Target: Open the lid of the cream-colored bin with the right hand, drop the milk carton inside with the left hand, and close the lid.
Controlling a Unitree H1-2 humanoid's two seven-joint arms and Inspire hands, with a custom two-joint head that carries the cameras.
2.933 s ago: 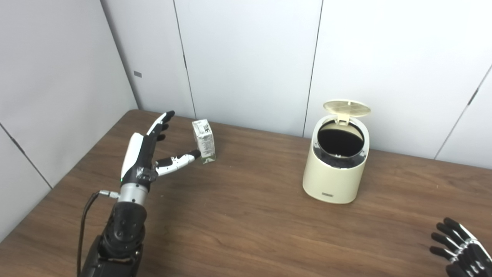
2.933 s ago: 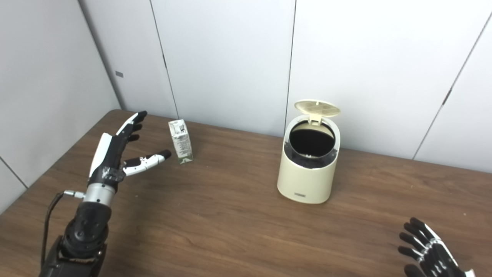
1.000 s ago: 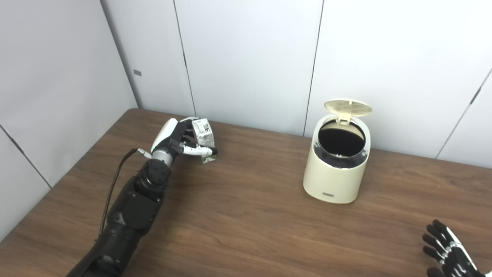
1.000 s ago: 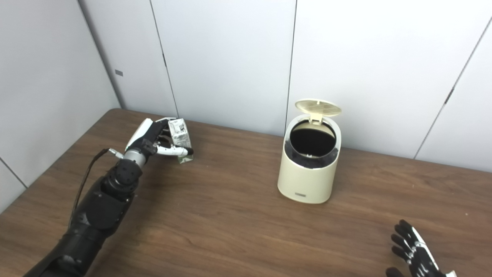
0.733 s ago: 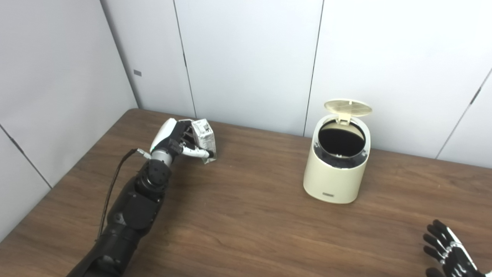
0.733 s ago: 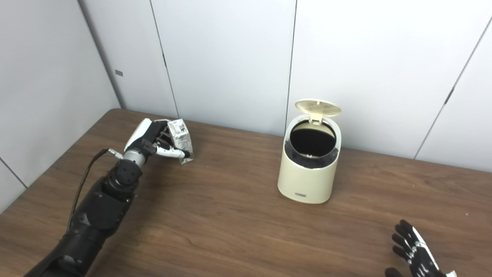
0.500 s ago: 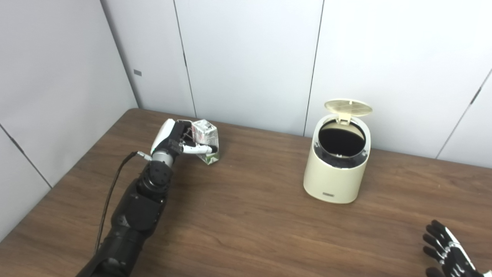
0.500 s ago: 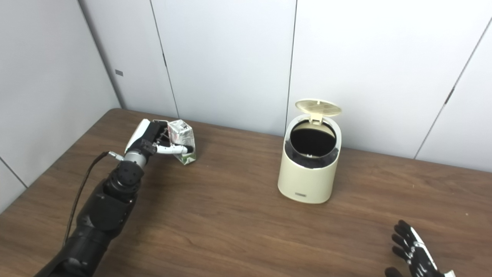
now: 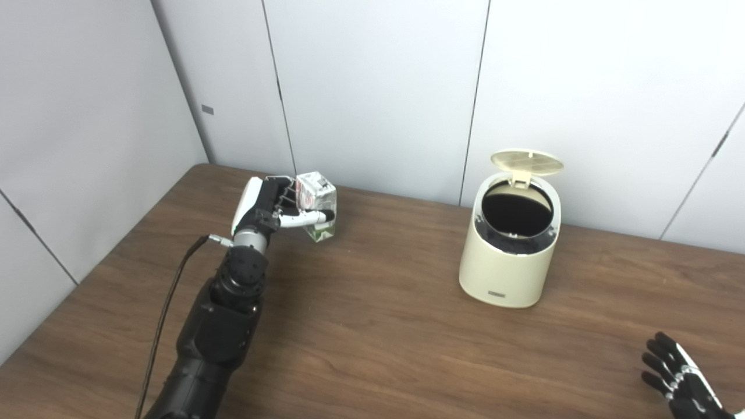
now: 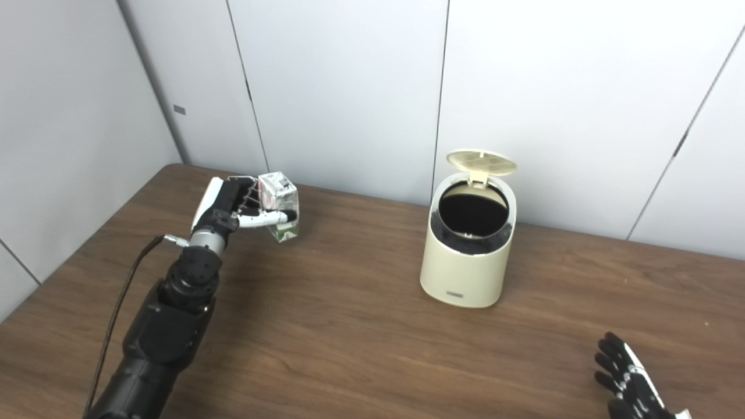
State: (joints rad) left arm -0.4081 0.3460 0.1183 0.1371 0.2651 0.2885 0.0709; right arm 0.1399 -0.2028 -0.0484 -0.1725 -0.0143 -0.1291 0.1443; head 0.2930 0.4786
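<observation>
My left hand (image 9: 265,205) is shut on the small white and green milk carton (image 9: 318,201), with the thumb across its front. The carton is tilted and held just above the table's far left part. The cream-colored bin (image 9: 511,256) stands to the right, apart from the carton. Its round lid (image 9: 527,163) stands raised at the back, and the dark inside shows. My right hand (image 9: 681,384) lies low at the bottom right corner, fingers spread, holding nothing.
The brown wooden table (image 9: 372,326) runs across the whole view. White wall panels (image 9: 372,87) stand right behind the bin and along the left side. A black cable (image 9: 169,302) hangs along my left arm.
My left hand reached the carton, closed on it, tilted it and lifted it slightly up and to the right. The right hand stayed at the corner. The bin is unchanged.
</observation>
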